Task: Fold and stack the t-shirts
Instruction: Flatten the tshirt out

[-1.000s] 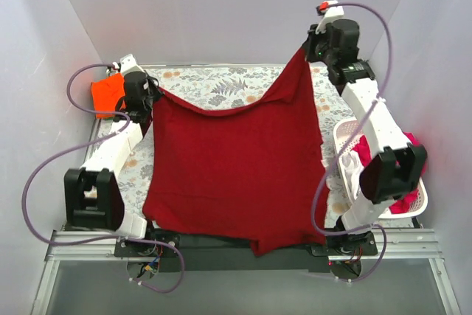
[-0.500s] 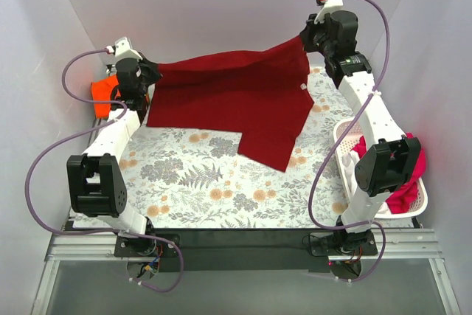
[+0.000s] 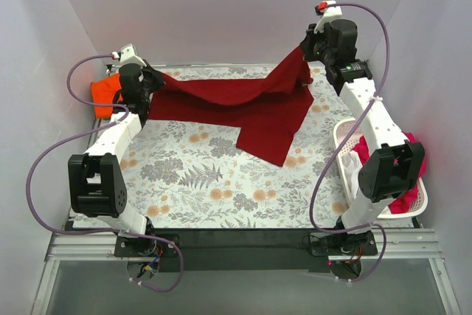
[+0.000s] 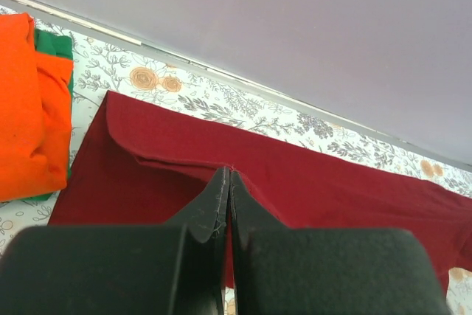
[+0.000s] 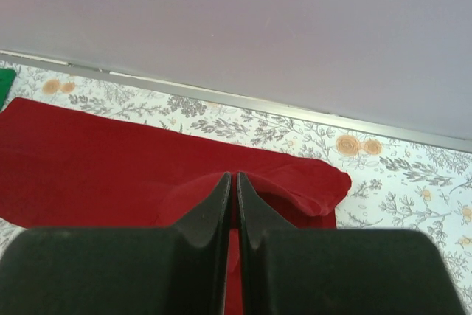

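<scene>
A large dark crimson t-shirt (image 3: pixel 243 101) stretches across the far part of the table between both arms, its loose lower part trailing toward the middle. My left gripper (image 3: pixel 156 79) is shut on its left edge, and in the left wrist view my left gripper (image 4: pixel 227 175) pinches the crimson t-shirt (image 4: pixel 324 189) between closed fingers. My right gripper (image 3: pixel 304 51) holds the right edge higher; in the right wrist view my right gripper (image 5: pixel 234 177) is shut on the crimson t-shirt (image 5: pixel 96 160). A folded orange t-shirt (image 4: pixel 29 101) lies on a green t-shirt (image 4: pixel 53 42) at the far left.
A white basket (image 3: pixel 341 138) at the right edge holds magenta-pink cloth (image 3: pixel 402 197) and white cloth (image 3: pixel 352 171). The floral tablecloth (image 3: pixel 206 189) covers the table. White walls close in on the back and both sides.
The crimson t-shirt swung off the near half of the table toward the far edge. It was raised in the air half a second ago and now hangs lower over the table.
</scene>
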Available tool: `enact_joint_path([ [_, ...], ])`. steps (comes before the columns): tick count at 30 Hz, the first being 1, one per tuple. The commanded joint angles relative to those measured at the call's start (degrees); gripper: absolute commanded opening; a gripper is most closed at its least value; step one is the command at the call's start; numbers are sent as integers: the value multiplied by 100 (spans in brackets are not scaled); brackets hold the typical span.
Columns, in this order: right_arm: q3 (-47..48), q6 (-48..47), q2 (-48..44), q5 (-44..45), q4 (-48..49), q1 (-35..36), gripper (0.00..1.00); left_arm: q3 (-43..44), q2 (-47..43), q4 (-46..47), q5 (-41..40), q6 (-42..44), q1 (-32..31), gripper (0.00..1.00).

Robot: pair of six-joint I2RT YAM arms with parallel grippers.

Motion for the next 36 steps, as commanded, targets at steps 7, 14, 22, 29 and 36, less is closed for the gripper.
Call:
enact_joint_path([
  [7,-1103,155,-1247,103,350,-34,1,-335,-597,-17,60,78,42,0],
  [14,-2317,480,-2810,-371,429,-25,1,-906,-1938,-140,612,-176,33,0],
  [22,-1511,367,-4218,-986,-141,-7,1,129,-3040,-1292,1483,-598,24,0],
  [29,660,-11,-4026,-1040,-1222,-7,1,2352,-2760,-2476,2345,-494,24,0],
  [36,-1320,759,-4814,-1566,-909,-7,1,1873,-3146,-2760,2767,-379,24,0],
])
